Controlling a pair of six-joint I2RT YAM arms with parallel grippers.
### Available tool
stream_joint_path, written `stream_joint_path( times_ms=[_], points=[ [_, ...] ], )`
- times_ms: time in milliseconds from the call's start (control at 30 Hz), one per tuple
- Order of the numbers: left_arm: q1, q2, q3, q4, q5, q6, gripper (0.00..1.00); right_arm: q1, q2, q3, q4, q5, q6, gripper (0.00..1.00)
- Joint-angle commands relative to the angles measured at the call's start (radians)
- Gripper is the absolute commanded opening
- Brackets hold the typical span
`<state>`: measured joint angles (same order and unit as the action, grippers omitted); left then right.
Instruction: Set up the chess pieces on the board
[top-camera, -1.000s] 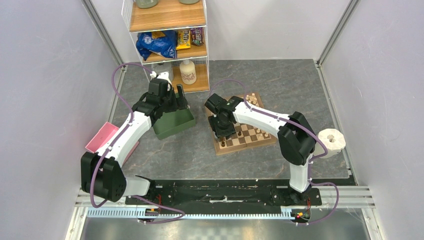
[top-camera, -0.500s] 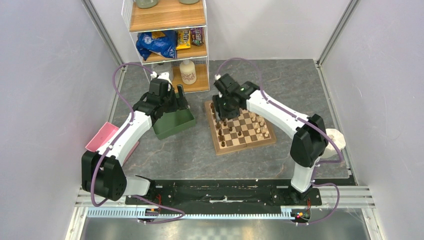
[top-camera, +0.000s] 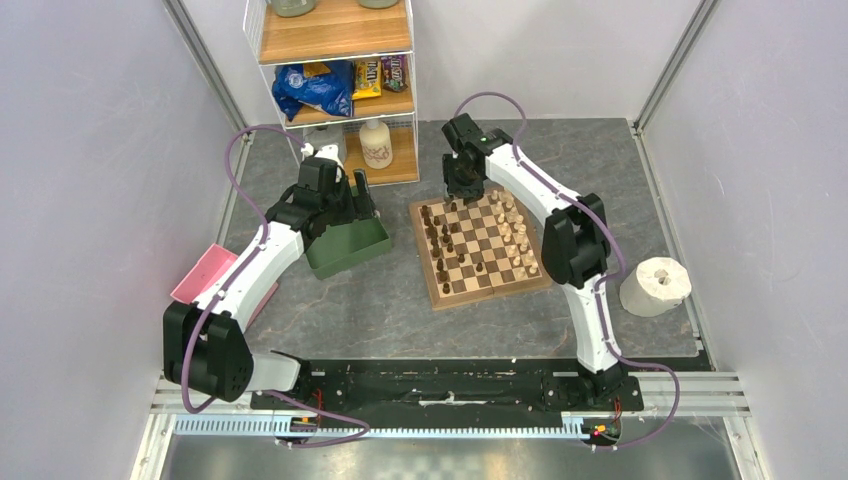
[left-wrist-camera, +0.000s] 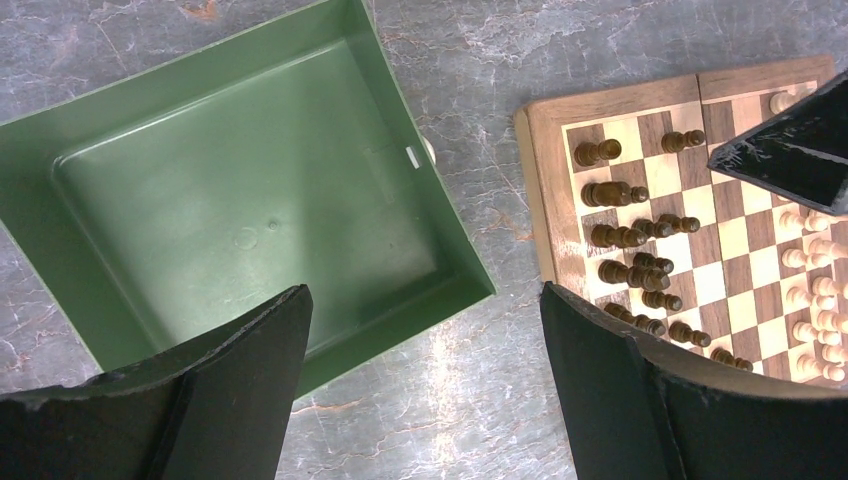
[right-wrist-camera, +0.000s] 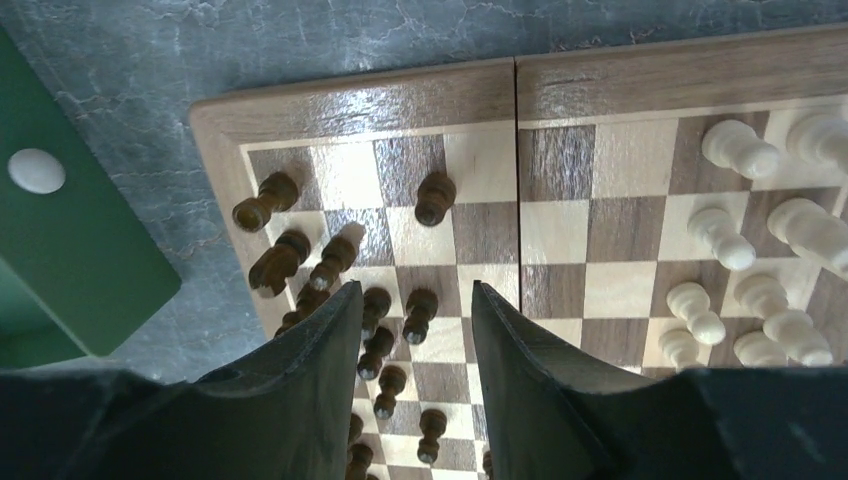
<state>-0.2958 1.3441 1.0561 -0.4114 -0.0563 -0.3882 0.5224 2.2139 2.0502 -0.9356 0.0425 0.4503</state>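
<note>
The board (top-camera: 490, 292) lies right of centre on the table. Dark brown chess pieces (top-camera: 440, 240) stand along its left side and pale cream ones (top-camera: 520, 238) along its right. My right gripper (top-camera: 462, 187) hovers over the board's far left corner, open, with nothing between its fingers (right-wrist-camera: 320, 350). Under it stand upright dark pieces (right-wrist-camera: 435, 195), with cream pieces (right-wrist-camera: 740, 150) to the right. My left gripper (left-wrist-camera: 422, 292) is wide open and empty above the far end of the green tray (left-wrist-camera: 455, 235), left of the board (left-wrist-camera: 545, 170). The tray holds nothing.
A shelf unit (top-camera: 340, 100) with snack bags and a white bottle (top-camera: 376, 145) stands at the back left. A pink flat object (top-camera: 205, 275) lies by the left wall and a white roll (top-camera: 655, 285) sits right of the board. Grey walls close both sides.
My right arm has swung from the board's near left part to its far left corner, uncovering the board. The left arm has not moved.
</note>
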Motion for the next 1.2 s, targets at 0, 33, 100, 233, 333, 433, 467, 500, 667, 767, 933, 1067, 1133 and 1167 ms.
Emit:
stream_joint_path(
  times_ms=[0, 33, 100, 233, 333, 433, 467, 500, 667, 767, 933, 1067, 1133, 1167],
  points=[
    [0.005, -0.004, 0.013, 0.018, -0.024, -0.008, 0.91, -0.012, 0.048, 0.1, -0.032, 0.024, -0.025, 0.51],
    [0.005, -0.003, 0.013, 0.019, -0.024, -0.009, 0.91, -0.014, 0.059, 0.109, -0.034, 0.025, -0.028, 0.5],
    [0.004, 0.0, 0.014, 0.019, -0.024, -0.009, 0.91, -0.016, 0.082, 0.12, -0.034, 0.014, -0.034, 0.47],
    [0.005, 0.0, 0.012, 0.019, -0.024, -0.009, 0.91, -0.016, 0.11, 0.134, -0.032, 0.024, -0.041, 0.46],
    [0.006, 0.0, 0.01, 0.02, -0.027, -0.009, 0.91, -0.017, 0.131, 0.154, -0.033, 0.025, -0.051, 0.45],
    [0.005, 0.004, 0.01, 0.019, -0.031, -0.008, 0.91, -0.017, 0.145, 0.166, -0.028, 0.019, -0.058, 0.42],
    [0.005, 0.005, 0.01, 0.02, -0.031, -0.007, 0.91, -0.017, 0.149, 0.169, -0.027, 0.021, -0.061, 0.41],
    [0.004, 0.006, 0.011, 0.019, -0.032, -0.006, 0.91, -0.017, 0.151, 0.171, -0.026, 0.021, -0.063, 0.39],
    [0.005, 0.015, 0.021, 0.01, -0.041, 0.003, 0.91, -0.018, 0.166, 0.188, -0.026, 0.024, -0.074, 0.29],
    [0.004, 0.023, 0.031, 0.003, -0.041, 0.009, 0.91, -0.016, 0.174, 0.201, -0.024, 0.014, -0.081, 0.18],
    [0.005, 0.031, 0.038, 0.0, -0.044, 0.012, 0.91, -0.014, 0.171, 0.212, -0.006, -0.035, -0.069, 0.13],
    [0.005, 0.033, 0.034, -0.001, -0.046, 0.012, 0.91, -0.001, 0.187, 0.24, -0.005, -0.06, -0.065, 0.13],
    [0.005, 0.033, 0.034, -0.001, -0.046, 0.012, 0.91, 0.008, 0.198, 0.254, -0.005, -0.07, -0.062, 0.13],
    [0.005, 0.032, 0.035, -0.001, -0.046, 0.012, 0.91, 0.014, 0.203, 0.262, -0.007, -0.07, -0.063, 0.13]
  ],
)
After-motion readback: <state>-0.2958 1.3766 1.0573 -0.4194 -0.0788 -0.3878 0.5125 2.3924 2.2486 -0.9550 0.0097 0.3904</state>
